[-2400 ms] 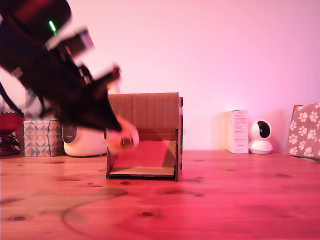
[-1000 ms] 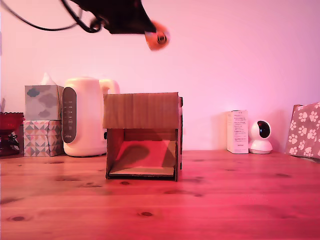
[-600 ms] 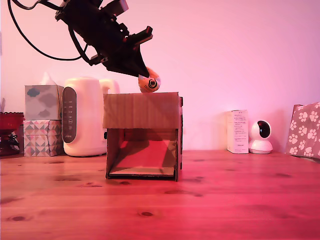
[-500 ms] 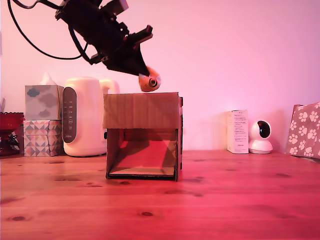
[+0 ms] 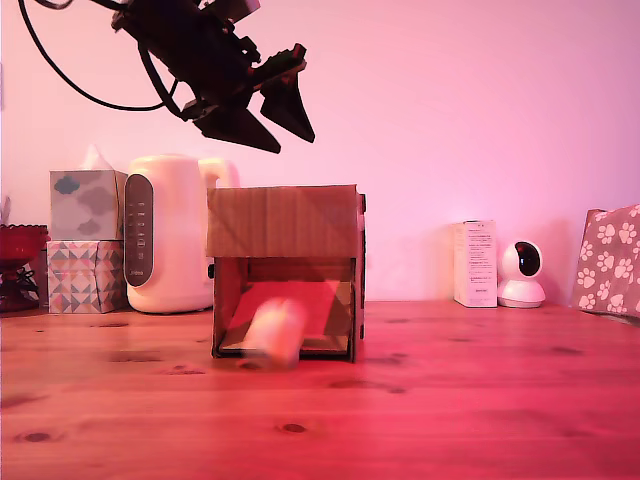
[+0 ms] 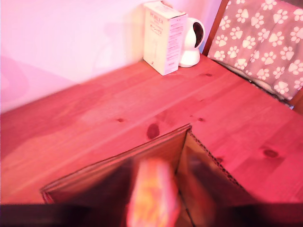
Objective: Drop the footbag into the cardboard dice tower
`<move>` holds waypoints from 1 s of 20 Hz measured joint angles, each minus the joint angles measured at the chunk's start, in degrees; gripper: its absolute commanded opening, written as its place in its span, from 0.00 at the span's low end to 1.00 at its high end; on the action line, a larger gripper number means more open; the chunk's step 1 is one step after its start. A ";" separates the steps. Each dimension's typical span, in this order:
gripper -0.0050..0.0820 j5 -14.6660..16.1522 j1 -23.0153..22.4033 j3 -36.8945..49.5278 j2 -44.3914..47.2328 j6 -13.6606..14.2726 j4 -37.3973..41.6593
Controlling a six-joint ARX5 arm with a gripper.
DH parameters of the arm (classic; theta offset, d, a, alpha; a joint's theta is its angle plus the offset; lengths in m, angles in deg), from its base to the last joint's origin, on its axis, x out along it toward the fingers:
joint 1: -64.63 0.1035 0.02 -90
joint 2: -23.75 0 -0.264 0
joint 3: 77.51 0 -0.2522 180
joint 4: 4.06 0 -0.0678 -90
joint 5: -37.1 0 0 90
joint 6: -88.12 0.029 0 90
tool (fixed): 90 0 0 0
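Observation:
The brown cardboard dice tower point(image 5: 285, 222) stands mid-table in the exterior view. My gripper point(image 5: 295, 143) hangs above its top edge, open, with nothing between the dark fingers. The footbag point(image 5: 275, 331) is a pale motion-blurred blob at the mouth of the tower's lower opening, at the foot of the ramp. In the wrist view I look down into the tower's open top point(image 6: 118, 161), and the footbag point(image 6: 151, 196) shows as a blurred orange and yellow streak inside it. Its dark round mark cannot be made out.
In the exterior view, a white kettle point(image 5: 165, 235), two stacked tissue boxes point(image 5: 85, 240) and a red bowl point(image 5: 20, 245) stand left of the tower. To the right are a white carton point(image 5: 475, 263), a small white camera point(image 5: 520, 273) and a paw-print cushion point(image 5: 610, 260). Bare wooden table point(image 5: 450, 400) lies in front.
Half a second ago the gripper was shut on the footbag just above the tower's top. The fingers have opened, and the footbag has dropped through and reached the lower opening.

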 measured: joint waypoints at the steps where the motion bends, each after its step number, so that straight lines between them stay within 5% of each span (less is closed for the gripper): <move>1: 0.26 0.00 0.00 0.00 -0.46 0.00 -1.44; 2: 0.08 0.04 0.00 0.00 -1.20 0.00 -3.28; 3: 0.04 0.39 0.00 0.00 -2.14 0.04 -4.98; 12: 0.03 4.28 -0.11 -0.20 -9.31 1.90 -13.64; 16: 0.03 6.40 -0.24 1.25 -9.42 1.92 -11.41; 20: 0.03 6.60 -0.22 12.79 -13.49 1.90 -4.74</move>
